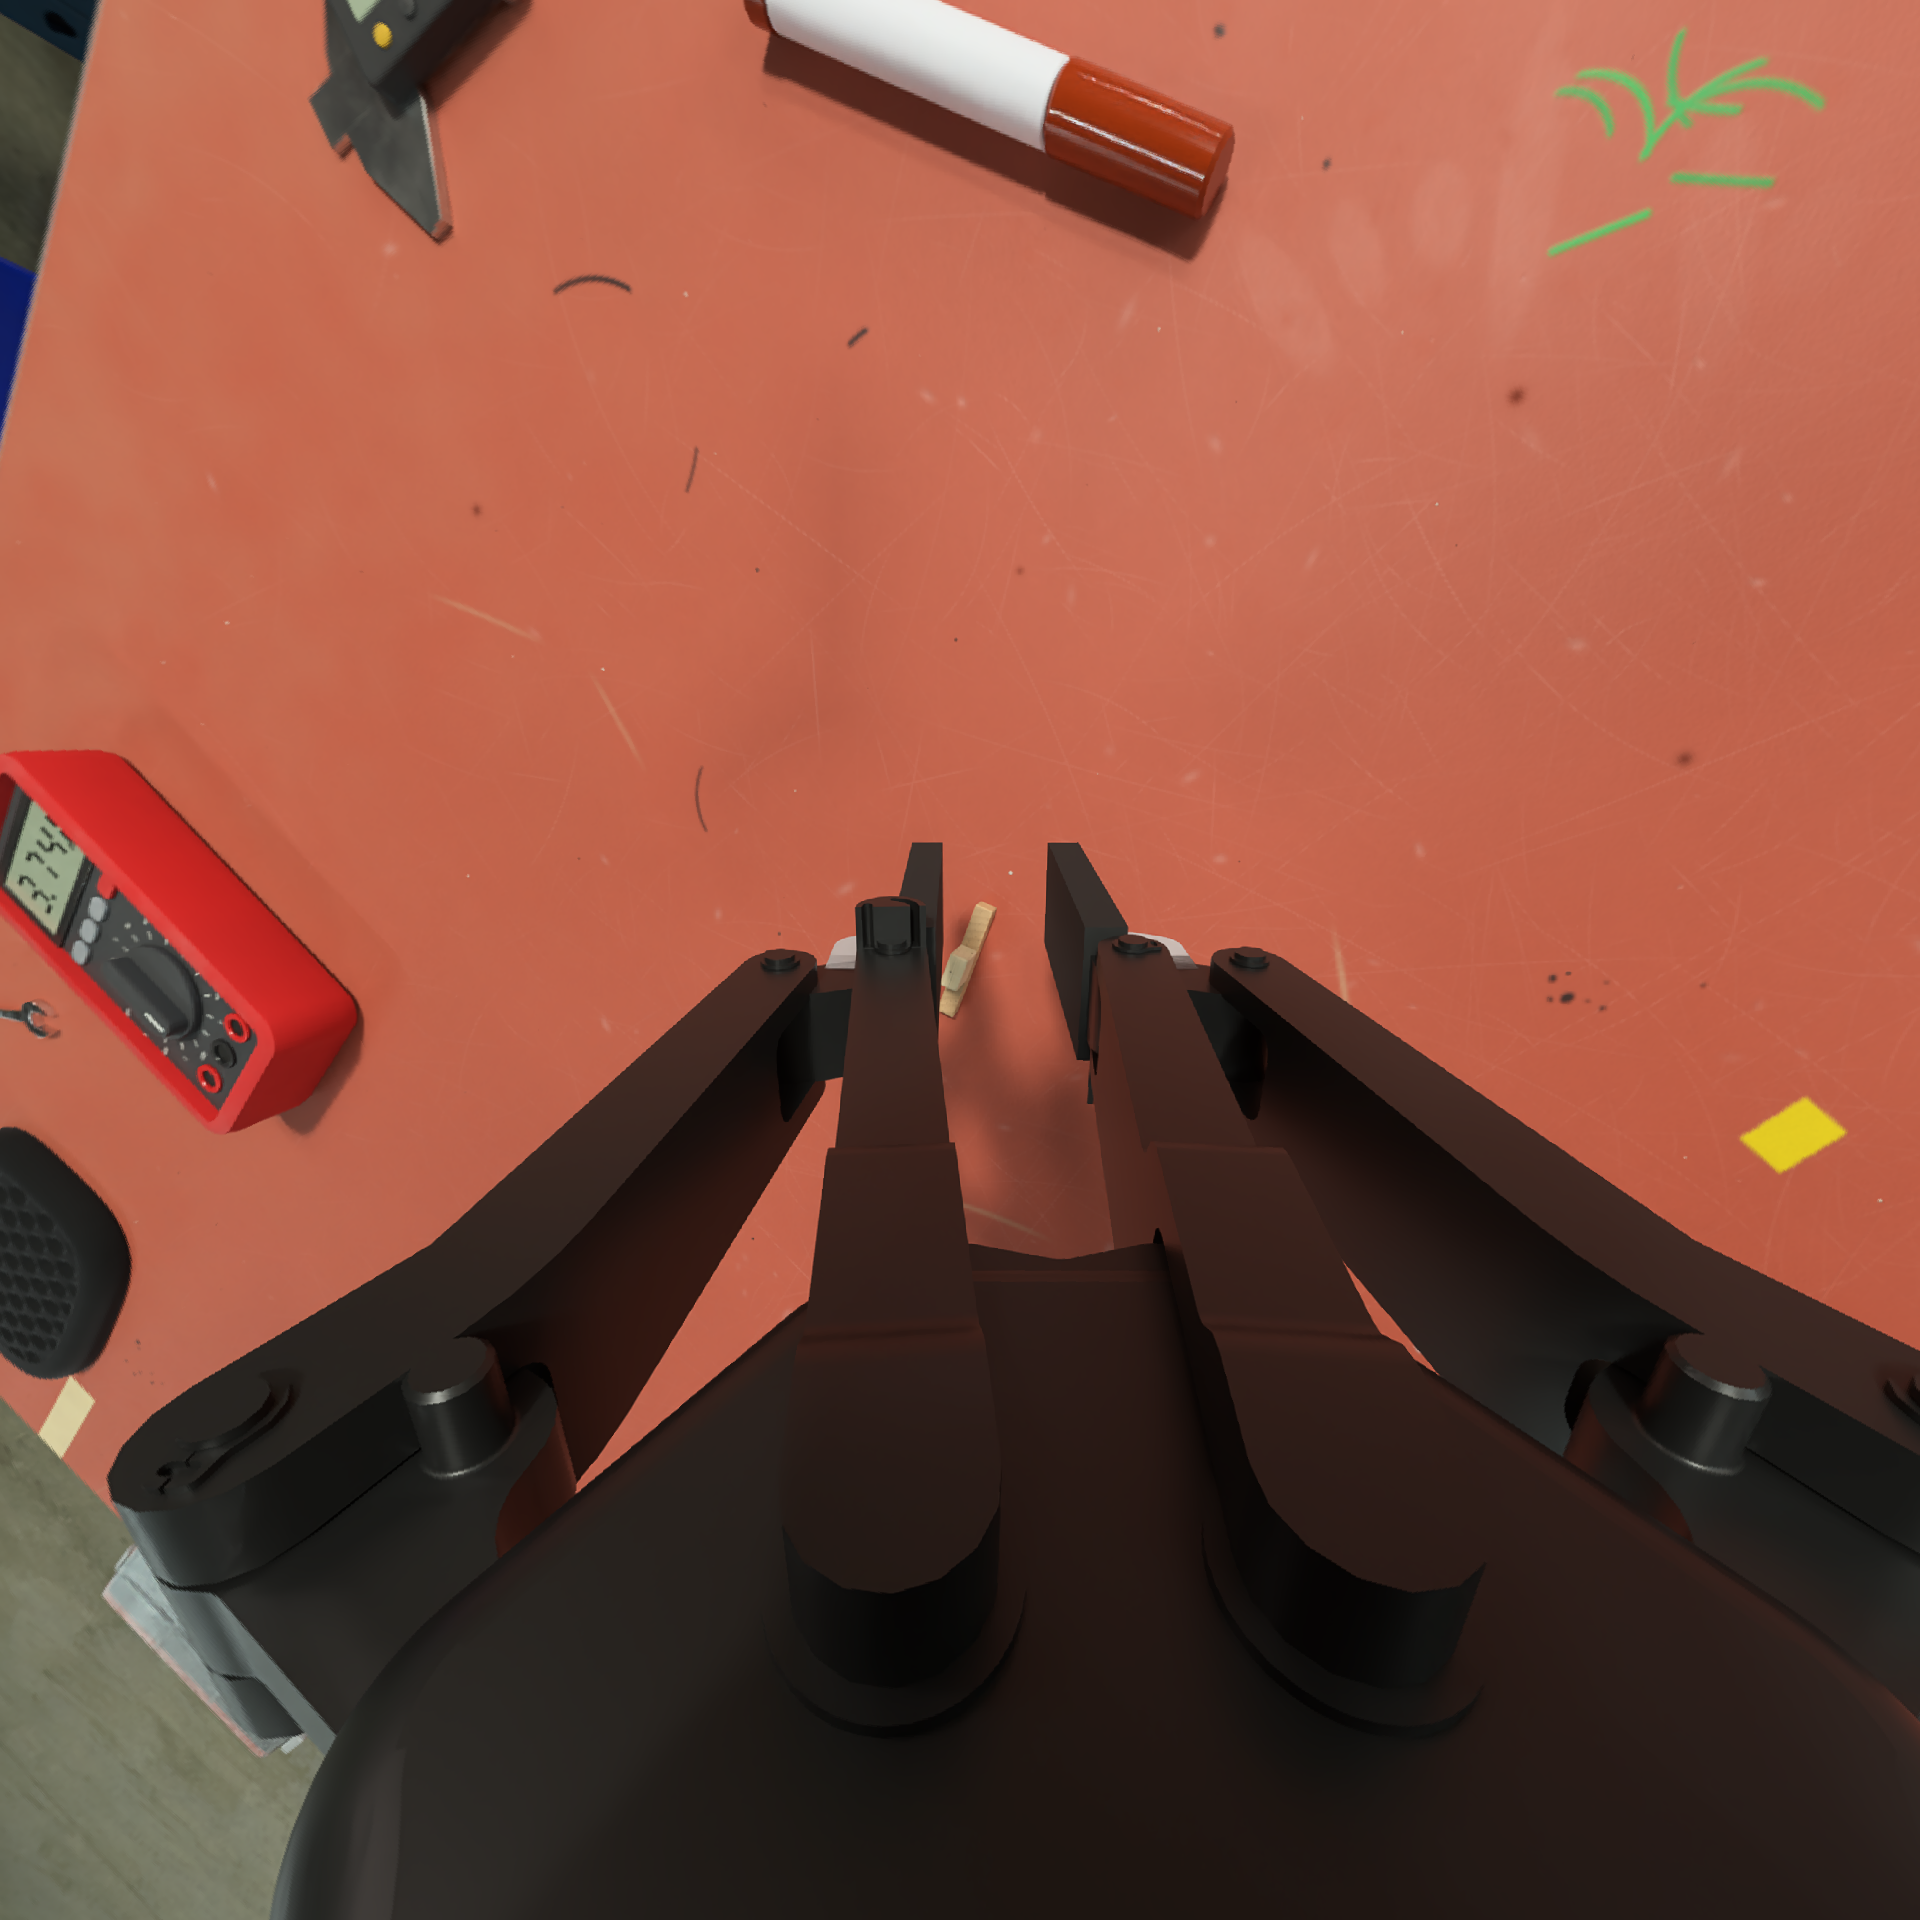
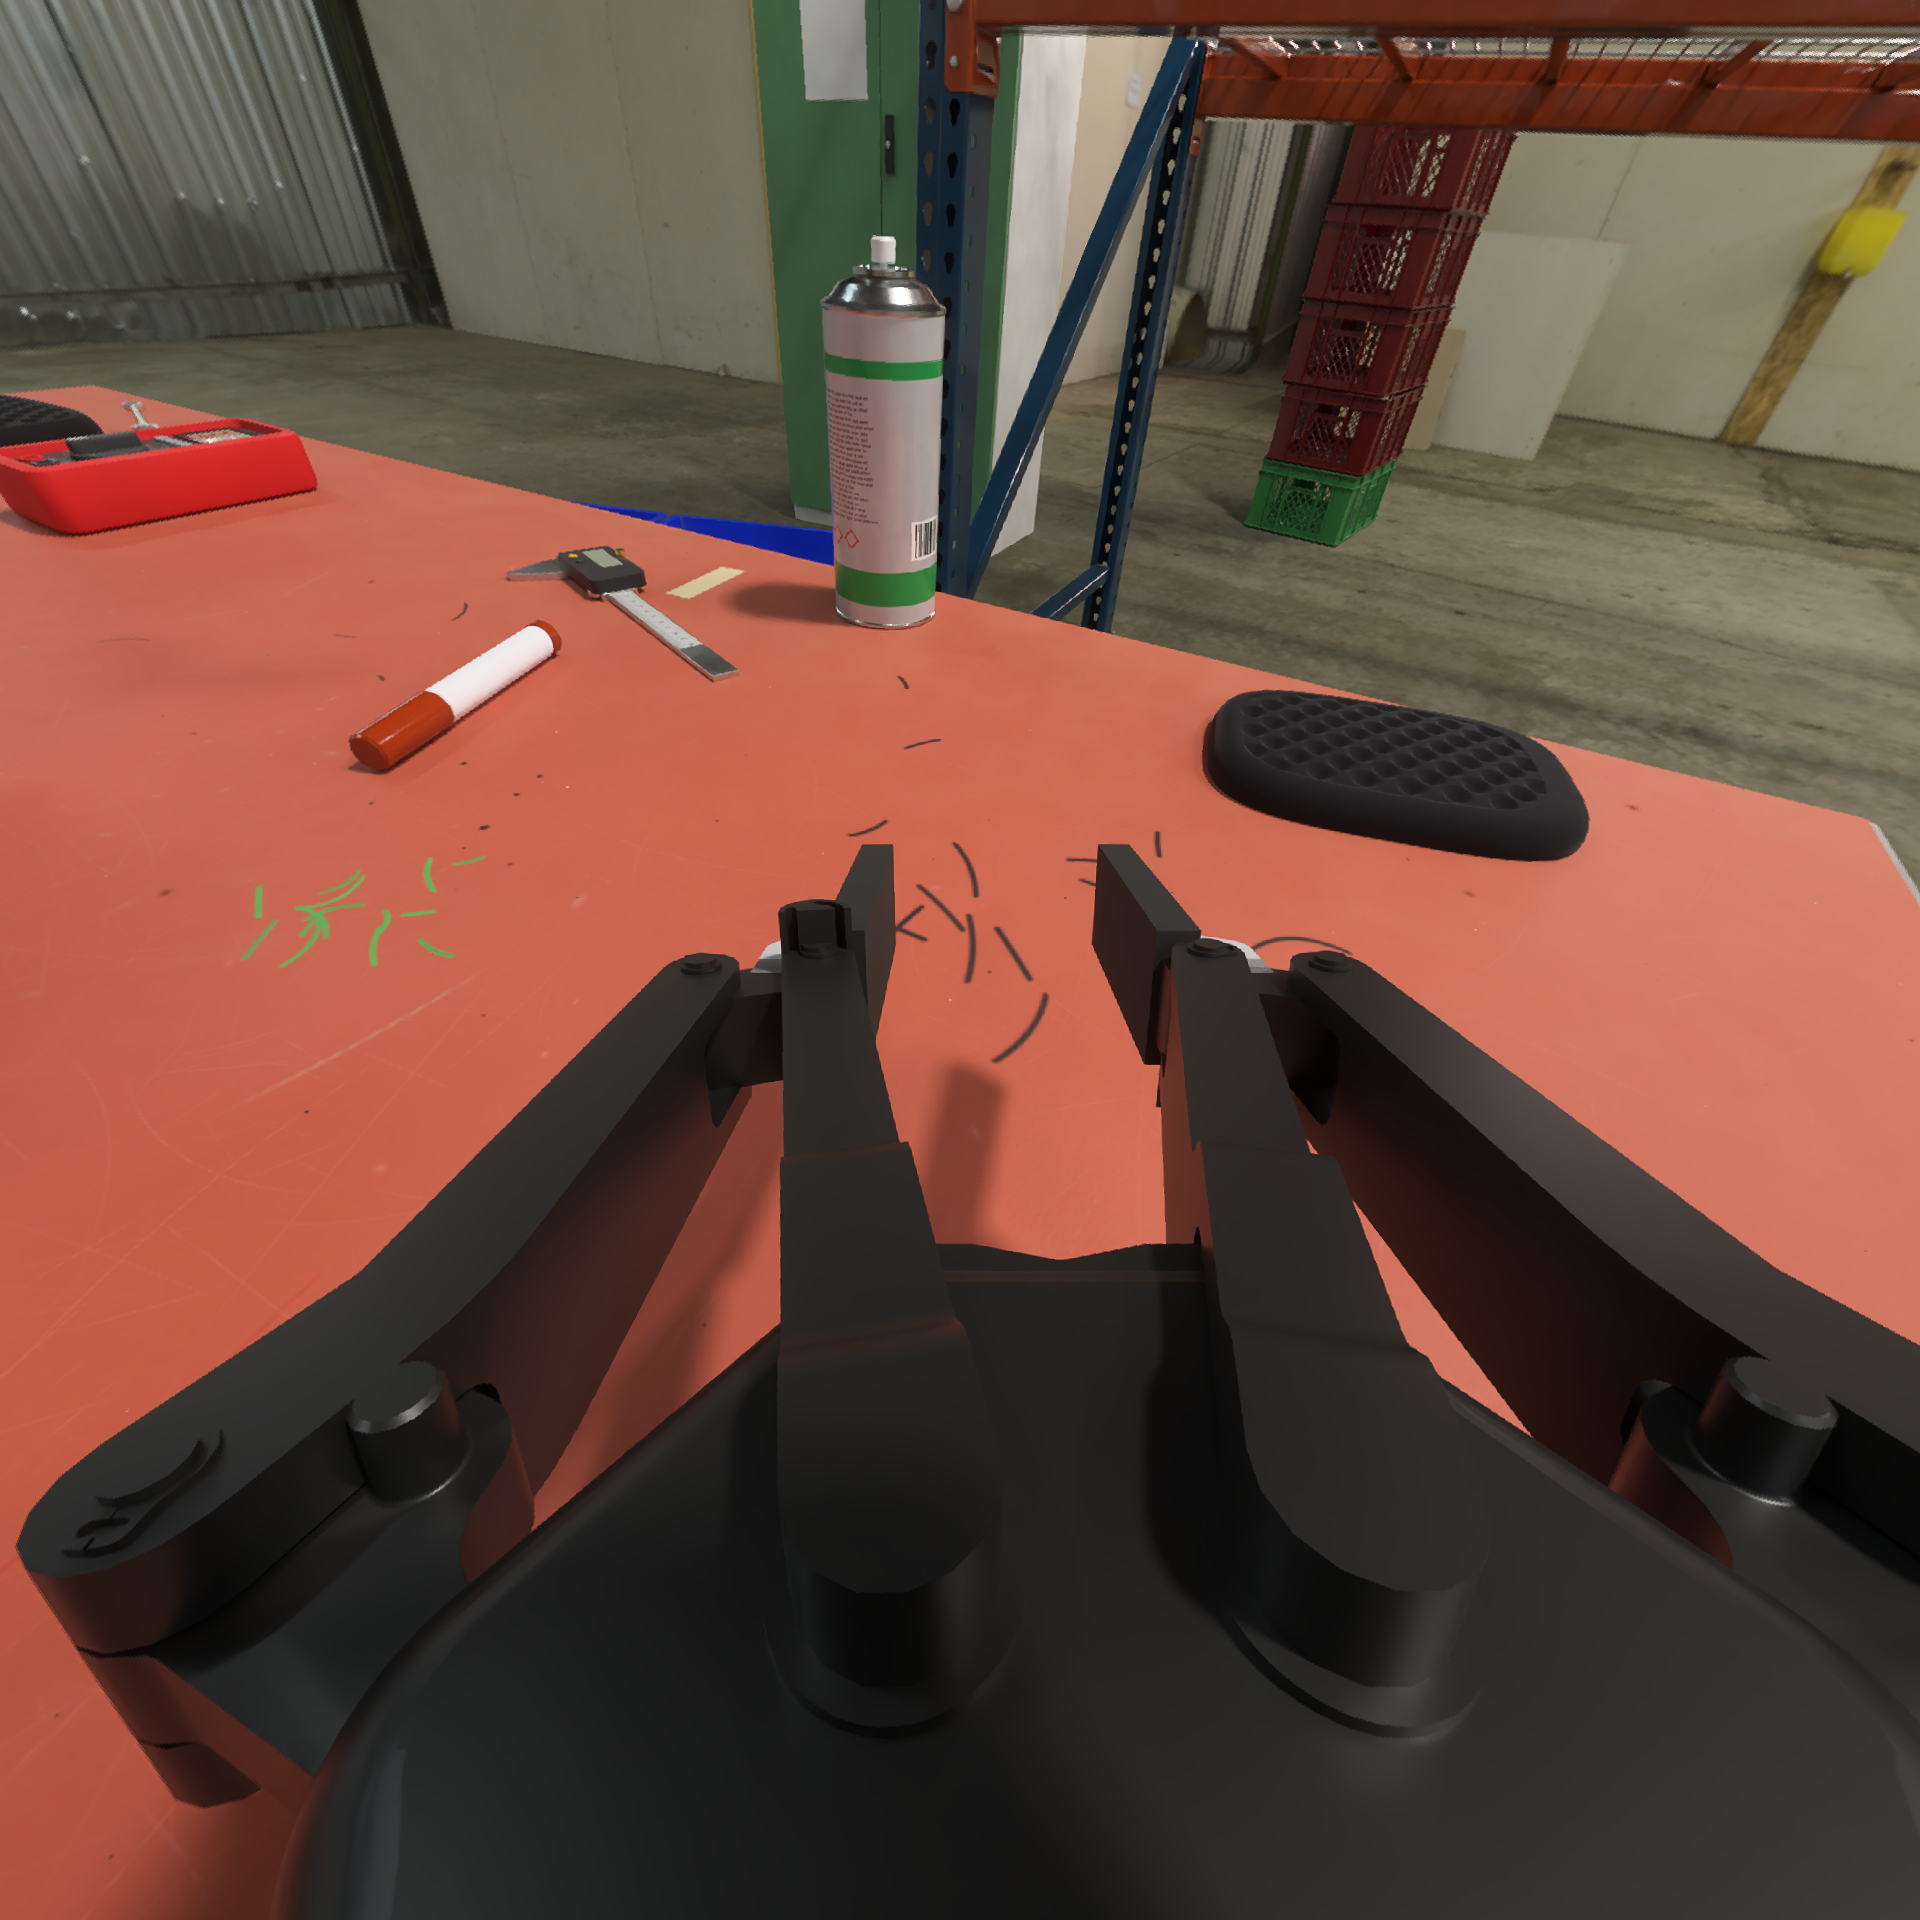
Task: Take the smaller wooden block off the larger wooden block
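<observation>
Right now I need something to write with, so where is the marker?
The marker lies on the red table at the top of the left wrist view, right of the caliper; the right wrist view shows it far left.

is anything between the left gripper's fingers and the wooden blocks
Nothing visible is. In the left wrist view the left gripper hangs open over the wooden blocks, a small pale shape seen in the gap beside one finger. Only bare red table surrounds it.
</observation>
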